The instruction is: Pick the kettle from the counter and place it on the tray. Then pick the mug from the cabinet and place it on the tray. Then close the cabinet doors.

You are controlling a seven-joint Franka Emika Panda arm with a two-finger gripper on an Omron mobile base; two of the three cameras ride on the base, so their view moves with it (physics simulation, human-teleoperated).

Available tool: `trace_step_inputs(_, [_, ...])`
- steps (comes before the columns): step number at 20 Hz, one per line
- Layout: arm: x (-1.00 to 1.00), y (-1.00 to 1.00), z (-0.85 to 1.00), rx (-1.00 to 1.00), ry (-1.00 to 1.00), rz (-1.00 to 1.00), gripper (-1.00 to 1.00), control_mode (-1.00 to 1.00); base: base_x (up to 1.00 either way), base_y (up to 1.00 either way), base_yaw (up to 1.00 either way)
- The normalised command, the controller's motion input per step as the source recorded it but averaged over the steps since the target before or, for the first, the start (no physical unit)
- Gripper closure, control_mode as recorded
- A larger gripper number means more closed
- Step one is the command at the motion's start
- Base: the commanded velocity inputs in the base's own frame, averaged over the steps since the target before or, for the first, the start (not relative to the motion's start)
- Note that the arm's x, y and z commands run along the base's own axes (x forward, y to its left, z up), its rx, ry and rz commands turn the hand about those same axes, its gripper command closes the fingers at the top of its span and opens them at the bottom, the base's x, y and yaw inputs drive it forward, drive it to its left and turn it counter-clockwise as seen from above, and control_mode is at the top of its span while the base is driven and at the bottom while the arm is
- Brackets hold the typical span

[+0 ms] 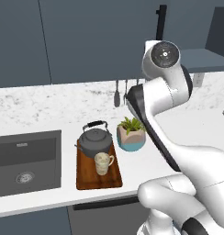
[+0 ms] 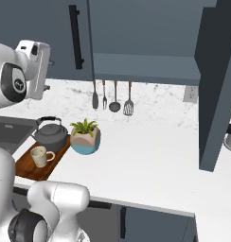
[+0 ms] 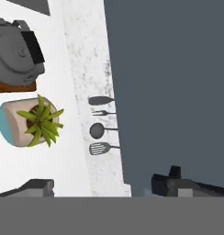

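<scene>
While the arm rises from the base with its hand lifted high near the wall cabinet [image 2: 136, 33], the jaws stand wide apart with nothing between them; the gripper [image 3: 102, 186] shows its two dark tips well separated in the hand view.

Near the front edge of the worktop [image 1: 49, 103], just beside the dark sink [image 1: 24, 160], lies the reddish-brown tray [image 1: 88, 176]. The mug [image 1: 103, 163] stands upright on the tray's nearer half, its loop handle turned toward the plant pot side. Behind it, on the tray's far half, sits the kettle [image 1: 95, 140], upright, its arched black handle over the lid; mug and kettle are close together, and whether they touch I cannot tell.

Just beside the tray's far corner, on bare worktop, stands a beige-and-blue plant pot [image 1: 131, 137] with green leaves.

Farther back, along the rear edge, four dark utensils [image 2: 111, 97] hang in a row against the speckled wall.

Above them, one cabinet door [image 2: 214, 80] stands swung open toward the base, edge-on in the right base view, with the shelf [image 2: 146, 64] exposed beside it. The other door [image 2: 46, 33], with its vertical black bar handle [image 2: 75, 35], lies flat.
</scene>
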Motion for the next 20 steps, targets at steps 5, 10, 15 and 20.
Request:
trace_step_inputs(5, [-0.89,-0.16,0.15,0.38,-0.04,-0.21,-1.00,-1.00,0.00,0.00,0.00])
trace_step_inputs(10, [-0.86,-0.14,0.16,0.45,-0.05,-0.35,-1.00,-1.00,0.00,0.00,0.00])
trace_step_inputs(15, [-0.72,-0.01,0.19,0.59,-0.07,-0.51,-1.00,-1.00,0.00,0.00,0.00])
trace_step_inputs(20, [-0.60,0.00,0.10,0.69,-0.16,-0.58,-1.00,-1.00,0.00,0.00,0.00])
